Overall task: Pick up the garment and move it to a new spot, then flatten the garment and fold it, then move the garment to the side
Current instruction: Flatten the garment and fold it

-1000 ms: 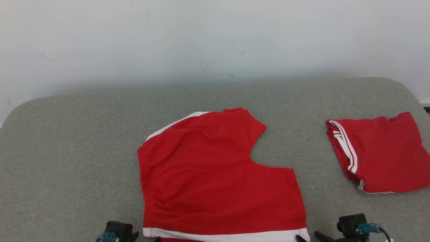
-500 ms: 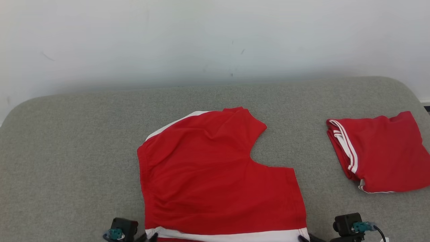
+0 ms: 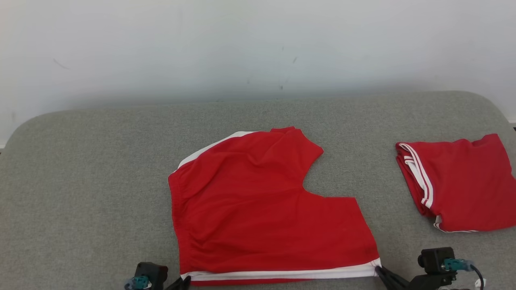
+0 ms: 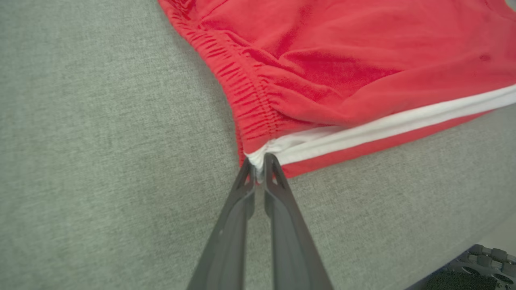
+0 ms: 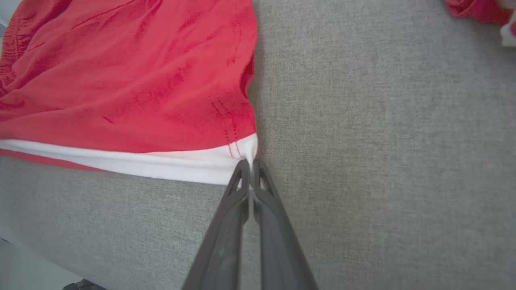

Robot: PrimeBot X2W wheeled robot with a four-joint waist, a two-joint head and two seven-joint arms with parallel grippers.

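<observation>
My left hand (image 4: pixel 259 163) is clenched on the near waistband corner of the shorts (image 3: pixel 258 209), and my right hand (image 5: pixel 250 166) on their near hem corner. The shorts lie spread mid cushion (image 3: pixel 88 181), with a folded pair (image 3: pixel 463 189) well to the right.

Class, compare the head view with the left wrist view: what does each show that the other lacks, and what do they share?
Head view: a folded red garment at the right, the white wall, and the right gripper at a hem corner. Left wrist view: the left gripper with jaws pinched shut on the white-striped waistband corner, and a dark ridged object at the bottom right. Both: the red shorts lying on the grey cushion.
</observation>
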